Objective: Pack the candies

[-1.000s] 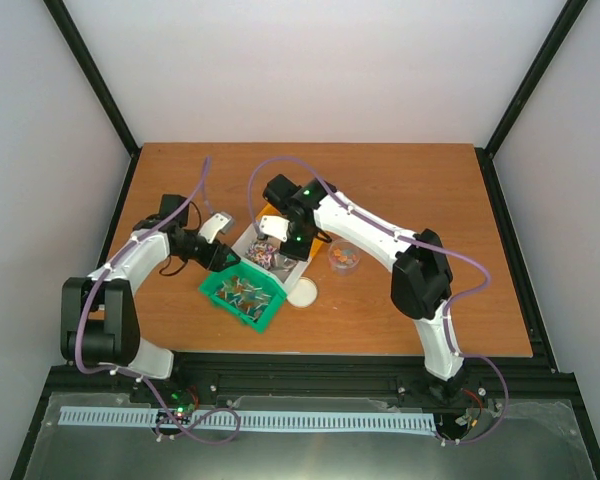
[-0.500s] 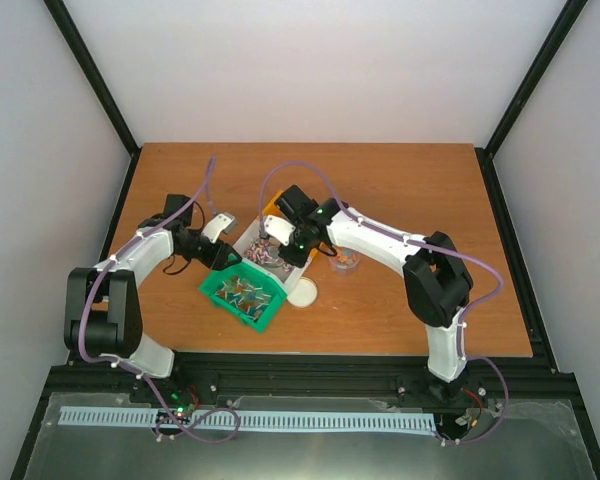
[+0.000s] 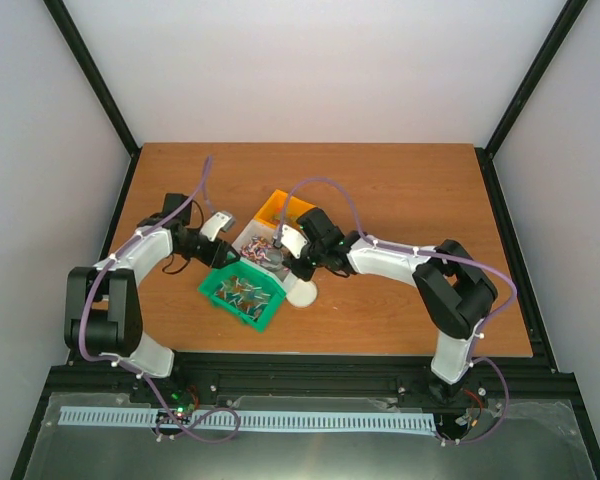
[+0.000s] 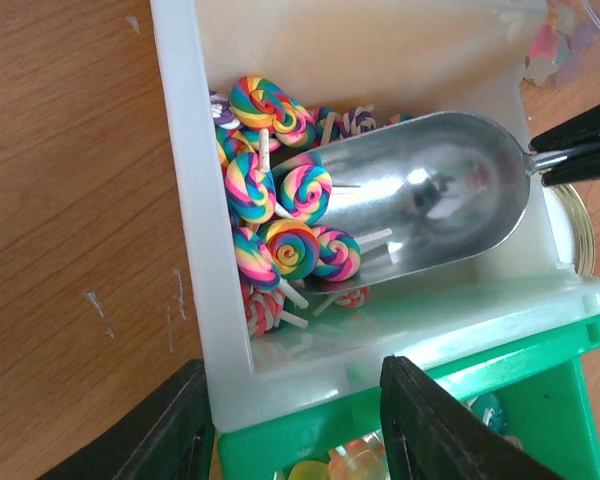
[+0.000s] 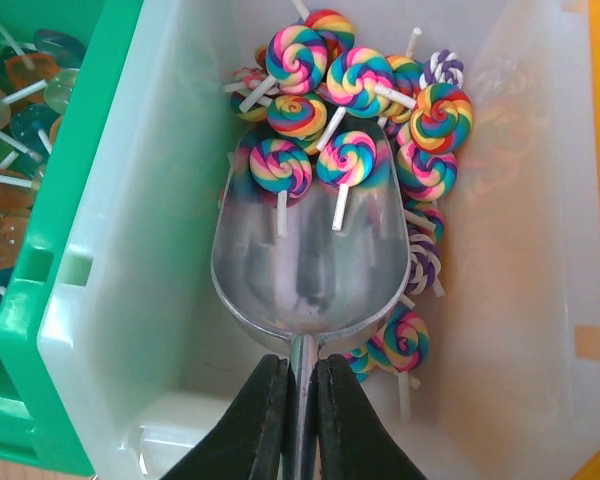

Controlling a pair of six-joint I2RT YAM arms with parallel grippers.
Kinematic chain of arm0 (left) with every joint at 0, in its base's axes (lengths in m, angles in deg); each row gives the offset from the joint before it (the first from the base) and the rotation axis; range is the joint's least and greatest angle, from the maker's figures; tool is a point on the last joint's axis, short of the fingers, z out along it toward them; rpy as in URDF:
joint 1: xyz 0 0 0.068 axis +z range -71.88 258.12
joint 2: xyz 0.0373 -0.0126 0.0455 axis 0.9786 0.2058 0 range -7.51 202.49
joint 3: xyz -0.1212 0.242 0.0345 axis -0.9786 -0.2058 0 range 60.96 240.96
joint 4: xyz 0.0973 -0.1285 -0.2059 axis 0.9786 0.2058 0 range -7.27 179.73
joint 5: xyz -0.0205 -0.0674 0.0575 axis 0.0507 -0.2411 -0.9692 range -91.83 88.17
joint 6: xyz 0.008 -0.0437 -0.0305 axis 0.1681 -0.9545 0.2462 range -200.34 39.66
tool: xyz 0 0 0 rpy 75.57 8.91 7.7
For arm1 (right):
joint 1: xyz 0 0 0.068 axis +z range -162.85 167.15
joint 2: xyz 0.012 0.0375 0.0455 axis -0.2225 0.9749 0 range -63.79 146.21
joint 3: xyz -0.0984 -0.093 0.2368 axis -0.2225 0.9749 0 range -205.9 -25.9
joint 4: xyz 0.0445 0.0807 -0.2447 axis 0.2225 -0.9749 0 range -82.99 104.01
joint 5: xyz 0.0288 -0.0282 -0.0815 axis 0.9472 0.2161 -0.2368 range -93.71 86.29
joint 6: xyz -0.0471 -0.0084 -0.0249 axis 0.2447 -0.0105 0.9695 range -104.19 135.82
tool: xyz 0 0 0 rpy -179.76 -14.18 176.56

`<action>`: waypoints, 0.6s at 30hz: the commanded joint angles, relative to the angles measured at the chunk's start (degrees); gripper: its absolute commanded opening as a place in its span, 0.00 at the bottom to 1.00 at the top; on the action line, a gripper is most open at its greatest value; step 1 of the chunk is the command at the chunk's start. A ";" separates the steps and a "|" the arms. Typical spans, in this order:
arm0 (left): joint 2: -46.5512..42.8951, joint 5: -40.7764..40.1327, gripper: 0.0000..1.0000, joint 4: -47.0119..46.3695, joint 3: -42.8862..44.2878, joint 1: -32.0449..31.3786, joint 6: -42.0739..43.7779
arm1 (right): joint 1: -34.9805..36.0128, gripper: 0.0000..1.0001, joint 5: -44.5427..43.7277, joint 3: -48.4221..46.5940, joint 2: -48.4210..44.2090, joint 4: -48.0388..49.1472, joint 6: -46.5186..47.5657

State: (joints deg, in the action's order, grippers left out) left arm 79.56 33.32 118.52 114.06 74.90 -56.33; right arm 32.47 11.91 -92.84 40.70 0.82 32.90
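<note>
The candies (image 5: 355, 80) are rainbow swirl lollipops heaped in a white bin (image 5: 160, 250). They also show in the left wrist view as the candies (image 4: 280, 190). A silver scoop (image 5: 305, 270) lies in that bin with its mouth against the heap and two lollipops on its lip. My right gripper (image 5: 300, 365) is shut on the scoop's thin handle. My left gripper (image 4: 292, 365) straddles the near corner of the white bin (image 4: 180, 150), one finger outside the side wall and the other over the green bin's edge. Its jaws stand apart.
A green bin (image 3: 242, 292) of translucent lollipops sits against the white bin (image 3: 252, 240) on the near side. An orange bin (image 3: 278, 207) stands behind it. A round white lid (image 3: 302, 293) lies on the table beside the green bin.
My right arm has swung down and towards the near edge, bringing the scoop into the white bin's heap. The left jaws have narrowed a little round the bin's corner.
</note>
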 commanded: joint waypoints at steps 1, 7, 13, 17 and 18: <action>2.00 4.16 0.46 0.35 2.62 -0.26 -1.56 | 0.26 0.03 6.72 4.85 -1.63 20.36 -2.43; 1.97 3.56 0.46 0.54 3.80 1.19 -1.87 | -1.68 0.03 10.14 7.52 -2.98 24.79 -4.33; 1.35 4.04 0.45 1.04 3.91 1.37 -1.59 | -2.39 0.03 12.50 8.51 -2.43 26.73 -4.80; 1.63 3.82 0.44 1.32 4.35 1.33 -1.25 | -2.06 0.03 13.42 7.15 -1.14 26.27 -4.36; 1.70 3.67 0.44 1.52 4.50 1.35 -1.28 | -2.12 0.03 13.18 8.18 -2.20 26.02 -3.33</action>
State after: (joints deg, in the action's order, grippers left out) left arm 81.26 34.31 119.09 115.89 76.45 -57.56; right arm 29.65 20.34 -84.07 39.61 20.56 28.52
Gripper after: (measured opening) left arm 0.443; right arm 0.079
